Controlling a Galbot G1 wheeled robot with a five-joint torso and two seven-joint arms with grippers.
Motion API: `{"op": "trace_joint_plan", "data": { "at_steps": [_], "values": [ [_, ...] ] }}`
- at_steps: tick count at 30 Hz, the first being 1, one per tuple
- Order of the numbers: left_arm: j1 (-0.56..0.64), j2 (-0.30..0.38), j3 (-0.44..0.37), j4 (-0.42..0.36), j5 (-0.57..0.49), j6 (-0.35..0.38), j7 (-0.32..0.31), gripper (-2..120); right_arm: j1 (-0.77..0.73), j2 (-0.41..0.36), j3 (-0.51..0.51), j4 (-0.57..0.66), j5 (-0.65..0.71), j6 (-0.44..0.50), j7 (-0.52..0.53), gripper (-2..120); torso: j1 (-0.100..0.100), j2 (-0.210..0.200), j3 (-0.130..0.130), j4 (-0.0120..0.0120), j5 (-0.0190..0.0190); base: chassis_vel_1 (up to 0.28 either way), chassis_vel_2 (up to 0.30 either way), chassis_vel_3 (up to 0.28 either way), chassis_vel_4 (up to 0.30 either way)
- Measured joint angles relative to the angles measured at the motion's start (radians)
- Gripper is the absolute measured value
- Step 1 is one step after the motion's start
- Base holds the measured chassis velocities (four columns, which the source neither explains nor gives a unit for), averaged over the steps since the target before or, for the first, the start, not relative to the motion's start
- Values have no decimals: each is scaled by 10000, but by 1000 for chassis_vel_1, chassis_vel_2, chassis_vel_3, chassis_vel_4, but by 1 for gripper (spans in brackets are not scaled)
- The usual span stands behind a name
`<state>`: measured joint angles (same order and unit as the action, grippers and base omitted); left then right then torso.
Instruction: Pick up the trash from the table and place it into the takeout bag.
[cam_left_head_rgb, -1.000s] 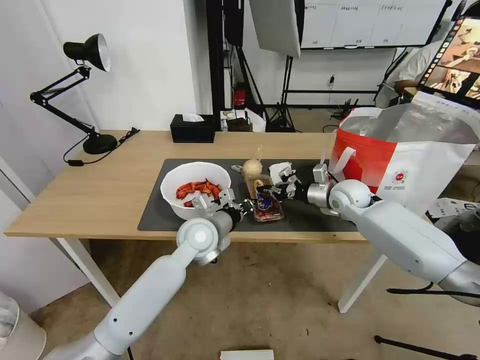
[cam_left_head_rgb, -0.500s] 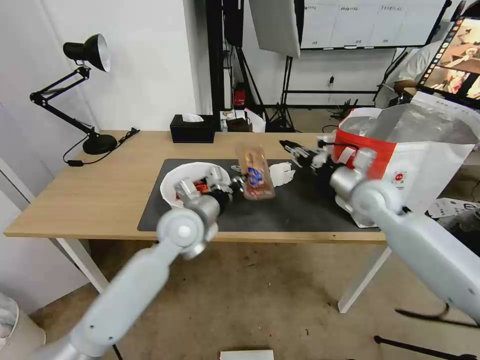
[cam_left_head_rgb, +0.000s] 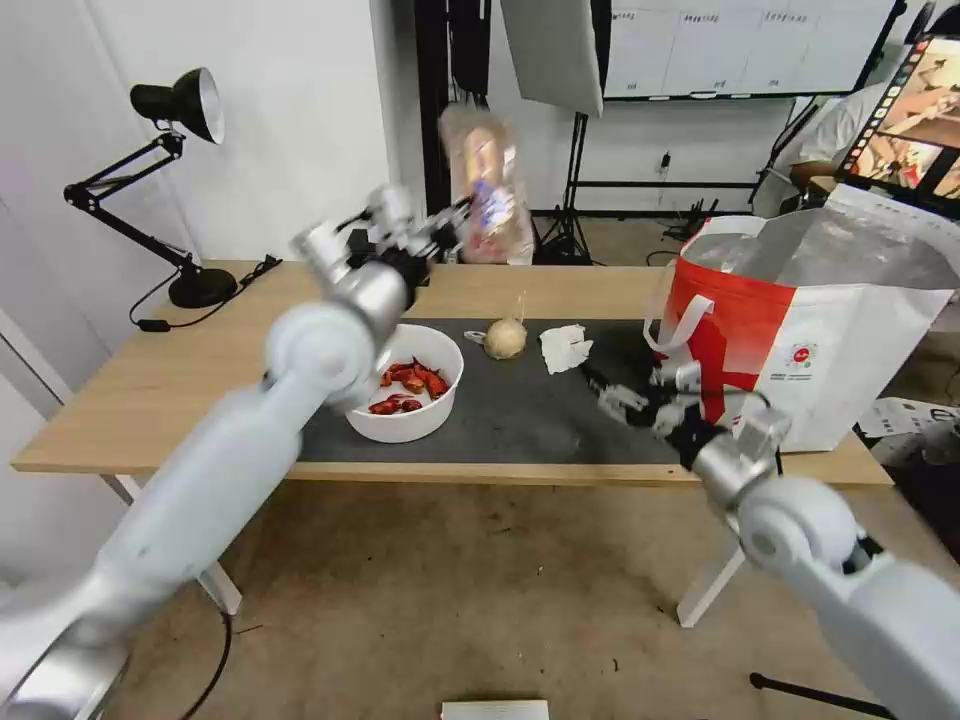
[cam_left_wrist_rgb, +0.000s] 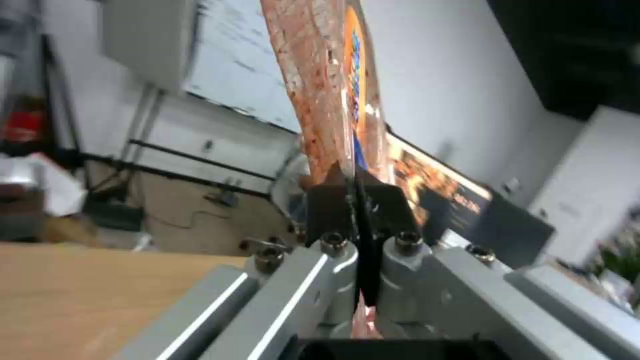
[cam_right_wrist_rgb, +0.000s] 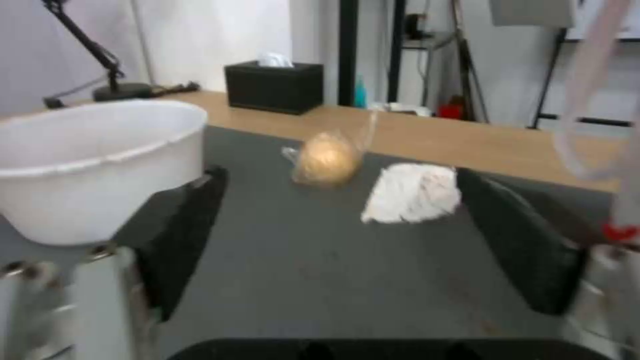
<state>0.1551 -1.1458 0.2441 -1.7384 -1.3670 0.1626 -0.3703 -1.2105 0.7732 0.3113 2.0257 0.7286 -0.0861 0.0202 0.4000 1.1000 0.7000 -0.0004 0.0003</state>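
Raising your left arm high over the table (cam_left_head_rgb: 200, 350), your left gripper (cam_left_head_rgb: 455, 222) clamps the plastic tray (cam_left_head_rgb: 487, 185); right gripper (cam_left_head_rgb: 625, 397) spread, empty.

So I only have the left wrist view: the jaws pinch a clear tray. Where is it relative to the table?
Observer: The left gripper holds the tray raised high above the table, standing on end.
Operator: What's on the table?
Observer: A bowl, a wrapped ball and a tissue, all on the mat.
Operator: And the right arm?
Observer: The right gripper hovers low over the mat beside the bag, jaws open.
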Motion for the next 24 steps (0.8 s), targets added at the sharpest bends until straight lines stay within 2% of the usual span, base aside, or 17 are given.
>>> {"op": "trace_joint_plan", "data": {
  "at_steps": [1,2,5,6,7,8,10,11,14,15,17,18,19,21,24],
  "values": [
    [-472,-355,382,403,182,-52,100,0,-306,76,145,102,-139,-2,110,98,-1,0,0,4,-1,0,0,0,0],
    [-472,-355,382,403,182,-52,100,0,-306,76,145,102,-139,-2,110,98,-1,0,0,4,-1,0,0,0,0],
    [-1480,-1475,1139,1493,780,-165,316,0,-959,311,380,270,-437,-6,180,100,1,0,0,3,0,0,0,0,0],
    [-1480,-1475,1139,1493,780,-165,316,0,-959,311,380,270,-437,-6,180,100,1,0,0,3,0,0,0,0,0],
    [-1847,-2027,1425,2024,1098,-330,405,0,-1222,446,456,353,-585,-7,183,100,0,0,-1,1,2,0,0,0,0],
    [-1847,-2027,1425,2024,1098,-330,405,0,-1222,446,456,353,-585,-7,183,100,0,0,-1,1,2,0,0,0,0],
    [-2399,-2930,2195,3114,1839,-650,779,0,-1600,702,505,483,-811,-7,183,100,0,1,-1,-2,3,0,0,0,0],
    [-2399,-2930,2195,3114,1839,-650,779,0,-1600,702,505,483,-811,-7,183,100,0,1,-1,-2,3,0,0,0,0],
    [-2783,-3646,3189,4258,3341,-1046,1570,0,-1808,982,496,531,-972,-6,176,100,1,0,-1,3,1,0,0,0,0],
    [-2783,-3646,3189,4258,3341,-1046,1570,0,-1808,982,496,531,-972,-6,176,100,1,0,-1,3,1,0,0,0,0],
    [-2869,-3908,3557,4737,4260,-1277,2061,0,-1895,1132,474,533,-1023,-6,171,100,1,0,0,4,1,0,0,0,0],
    [-2869,-3908,3557,4737,4260,-1277,2061,0,-1895,1132,474,533,-1023,-6,171,100,1,0,0,4,1,0,0,0,0],
    [-2946,-4124,3829,5224,5169,-1516,2579,0,-1991,1233,466,534,-1078,-6,161,100,0,0,0,3,0,0,0,0,0],
    [-3048,-4311,4095,5743,6018,-1817,3141,0,-2070,1308,470,538,-1122,-6,145,100,1,0,0,4,0,0,0,0,0],
    [-3103,-4414,4295,6015,6426,-1922,3501,0,-2100,1373,497,543,-1134,-1,139,100,1,0,0,5,-1,0,0,0,0]
  ]
}}
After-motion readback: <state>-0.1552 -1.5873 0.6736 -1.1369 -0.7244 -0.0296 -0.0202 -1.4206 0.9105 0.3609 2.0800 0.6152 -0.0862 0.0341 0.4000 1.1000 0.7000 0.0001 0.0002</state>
